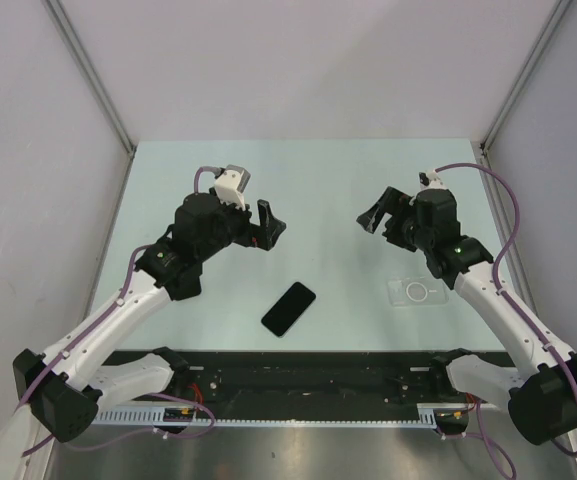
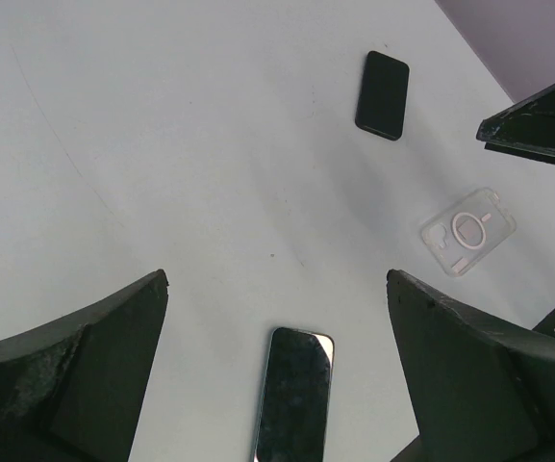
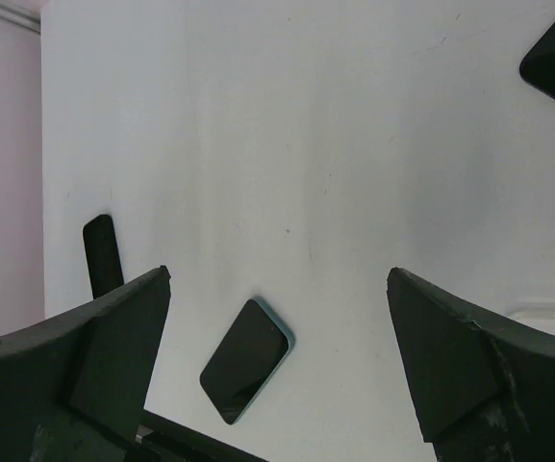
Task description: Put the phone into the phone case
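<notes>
The phone (image 1: 289, 308) is a black slab with a teal edge, lying face up and slanted on the pale table near the front middle. It also shows low in the left wrist view as the phone (image 2: 296, 395) and in the right wrist view as the phone (image 3: 246, 373). The phone case (image 1: 418, 292), a clear shell with a white ring, lies flat to the phone's right, apart from it; the left wrist view shows the case (image 2: 467, 231) too. My left gripper (image 1: 270, 228) (image 2: 277, 279) hangs open above the table, behind the phone. My right gripper (image 1: 380, 212) (image 3: 279, 274) hangs open behind the case. Both hold nothing.
A second black phone-like slab (image 2: 383, 94) lies beyond the case in the left wrist view. Another black slab (image 3: 102, 255) shows at the left of the right wrist view. A black rail (image 1: 308, 375) runs along the table's near edge. Grey walls close in both sides.
</notes>
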Tool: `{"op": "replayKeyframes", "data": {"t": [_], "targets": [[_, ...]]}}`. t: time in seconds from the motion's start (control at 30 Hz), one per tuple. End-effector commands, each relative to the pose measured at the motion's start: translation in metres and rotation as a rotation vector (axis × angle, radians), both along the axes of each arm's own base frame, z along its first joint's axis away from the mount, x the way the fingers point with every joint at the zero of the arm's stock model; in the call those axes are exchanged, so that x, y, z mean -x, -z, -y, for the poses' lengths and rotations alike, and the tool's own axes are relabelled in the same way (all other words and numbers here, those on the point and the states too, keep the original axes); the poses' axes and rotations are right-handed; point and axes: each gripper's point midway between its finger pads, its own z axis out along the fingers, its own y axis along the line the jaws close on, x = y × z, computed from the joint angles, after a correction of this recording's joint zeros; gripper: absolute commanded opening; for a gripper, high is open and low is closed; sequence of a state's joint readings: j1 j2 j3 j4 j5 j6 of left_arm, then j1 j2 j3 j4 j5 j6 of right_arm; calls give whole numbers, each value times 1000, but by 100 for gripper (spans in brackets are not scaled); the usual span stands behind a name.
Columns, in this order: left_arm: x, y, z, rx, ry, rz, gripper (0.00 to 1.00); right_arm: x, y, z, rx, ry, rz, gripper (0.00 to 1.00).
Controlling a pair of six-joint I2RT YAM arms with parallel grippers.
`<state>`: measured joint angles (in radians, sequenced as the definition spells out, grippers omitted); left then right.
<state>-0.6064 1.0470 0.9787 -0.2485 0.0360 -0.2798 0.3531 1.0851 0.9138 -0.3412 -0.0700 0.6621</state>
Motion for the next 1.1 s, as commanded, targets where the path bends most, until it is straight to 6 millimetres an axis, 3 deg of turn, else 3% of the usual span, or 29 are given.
{"op": "replayKeyframes", "data": {"t": [0.0, 0.17, 0.27, 0.5, 0.63, 0.67, 0.73, 0.8, 0.83, 0.87, 0.93, 1.0, 1.07], "targets": [[-2, -28, -1, 41, -12, 60, 100, -5, -23, 3, -22, 24, 54, 100], [-2, -29, -2, 43, -14, 63, 100, -11, -18, 10, -8, 61, 46, 100], [-2, -29, -3, 40, -20, 57, 100, -23, -14, 27, 16, 145, 44, 100], [-1, -27, -1, 51, -17, 43, 100, -60, 9, 100, 187, 407, 48, 99], [1, -28, 2, 65, -2, 33, 100, -83, 41, 137, 224, 505, -19, 95], [1, -28, 1, 65, -4, 31, 100, -89, 59, 149, 231, 537, -64, 92], [2, -28, 2, 70, -2, 27, 100, -103, 64, 159, 243, 578, -67, 89], [4, -29, 4, 79, 8, 22, 100, -112, 88, 165, 294, 605, -142, 88], [4, -30, 4, 82, 12, 23, 100, -127, 78, 165, 292, 609, -125, 88], [6, -30, 5, 85, 17, 21, 100, -133, 99, 166, 319, 609, -178, 87], [7, -32, 5, 92, 20, 21, 100, -149, 95, 165, 338, 608, -186, 88], [9, -34, 6, 103, 27, 20, 100, -158, 109, 165, 380, 612, -215, 89], [10, -35, 7, 111, 34, 20, 100, -168, 106, 166, 408, 630, -202, 92]]}}
